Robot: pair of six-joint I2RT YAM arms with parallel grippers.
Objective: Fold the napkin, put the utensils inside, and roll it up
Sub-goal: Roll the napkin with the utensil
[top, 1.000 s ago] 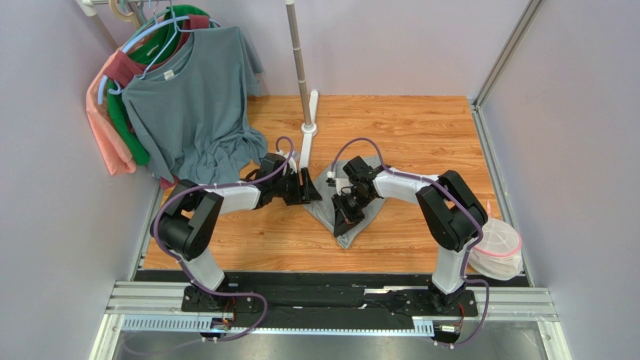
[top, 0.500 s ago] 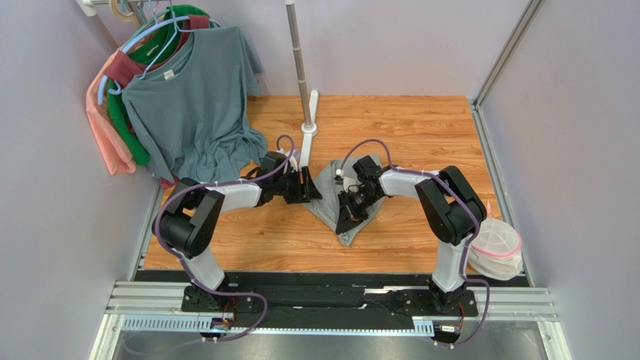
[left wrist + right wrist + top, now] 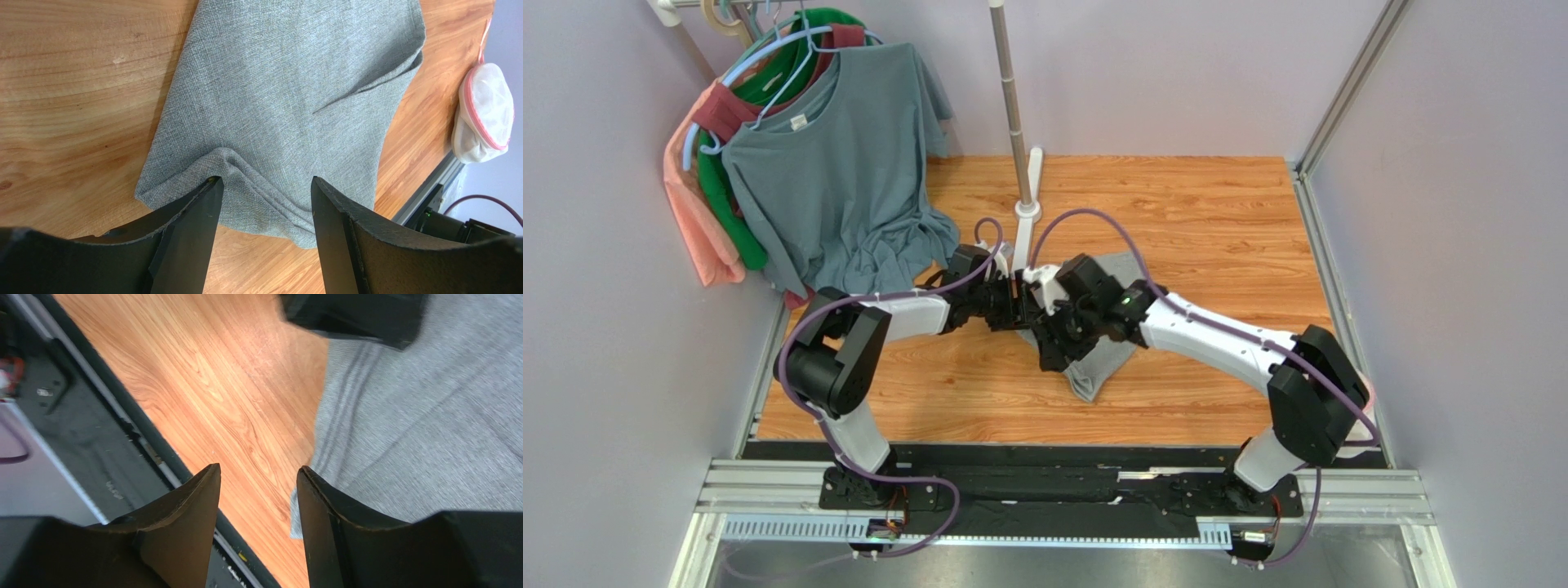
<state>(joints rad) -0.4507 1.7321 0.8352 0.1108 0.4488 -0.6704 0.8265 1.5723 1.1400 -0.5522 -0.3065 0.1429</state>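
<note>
The napkin (image 3: 1090, 374) lies folded and a little rumpled near the middle of the table (image 3: 1210, 221), under both grippers. The left gripper (image 3: 264, 202) sits low on one edge, its fingers (image 3: 190, 226) apart on either side of a raised pucker of cloth (not pinching it). Just beside it, the right gripper (image 3: 258, 496) hangs where cloth meets wood, fingers apart and holding nothing.
</note>
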